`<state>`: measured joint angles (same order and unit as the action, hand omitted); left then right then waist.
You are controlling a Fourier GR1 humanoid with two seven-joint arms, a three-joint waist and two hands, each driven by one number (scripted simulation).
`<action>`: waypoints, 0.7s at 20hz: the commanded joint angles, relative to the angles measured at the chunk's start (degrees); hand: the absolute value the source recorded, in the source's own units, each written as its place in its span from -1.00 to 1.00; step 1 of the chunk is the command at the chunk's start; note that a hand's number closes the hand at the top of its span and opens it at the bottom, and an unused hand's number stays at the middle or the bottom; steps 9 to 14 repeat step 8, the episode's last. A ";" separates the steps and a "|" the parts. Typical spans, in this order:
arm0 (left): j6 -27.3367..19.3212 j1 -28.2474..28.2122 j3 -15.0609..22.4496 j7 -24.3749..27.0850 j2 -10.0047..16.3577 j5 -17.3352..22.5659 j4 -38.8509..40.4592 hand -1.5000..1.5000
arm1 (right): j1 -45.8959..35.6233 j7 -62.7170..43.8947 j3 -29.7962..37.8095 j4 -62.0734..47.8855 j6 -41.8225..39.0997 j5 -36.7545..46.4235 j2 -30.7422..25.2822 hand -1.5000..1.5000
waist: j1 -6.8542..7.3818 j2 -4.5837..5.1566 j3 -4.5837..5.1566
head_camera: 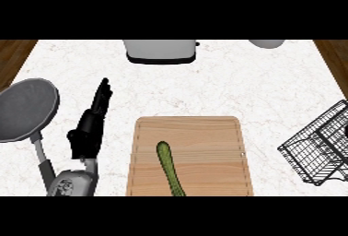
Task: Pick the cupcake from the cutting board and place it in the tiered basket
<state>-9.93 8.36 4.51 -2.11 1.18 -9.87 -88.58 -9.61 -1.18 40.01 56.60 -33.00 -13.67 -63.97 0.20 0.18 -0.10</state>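
A wooden cutting board (204,133) lies at the lower middle of the white counter. On it I see only a long green cucumber (170,168), lying lengthwise on the board's left half; no cupcake shows anywhere. The black wire tiered basket (319,147) stands at the right edge, partly cut off, with nothing visible inside. My left hand (92,124) rests just left of the board, fingers straight and pointing away from me, holding nothing. My right hand is out of the picture.
A grey frying pan (24,108) sits at the far left, its handle running down beside my left forearm. A toaster (161,51) stands at the back middle and a white cup (266,43) at the back right.
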 commanded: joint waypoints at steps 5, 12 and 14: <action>0.57 -0.25 -0.78 -0.53 0.69 0.76 -1.43 0.00 | 5.42 16.04 6.78 -23.29 -11.26 1.47 -7.63 -1.00 | -0.26 0.22 -0.45; 0.91 1.36 -2.17 -1.70 1.38 1.74 -1.84 0.00 | 7.33 21.98 6.58 -27.00 -14.47 2.86 -7.80 -1.00 | -0.31 0.17 -0.54; 0.91 1.36 -2.17 -1.70 1.38 1.74 -1.84 0.00 | 7.33 21.98 6.58 -27.00 -14.47 2.86 -7.80 -1.00 | -0.31 0.17 -0.54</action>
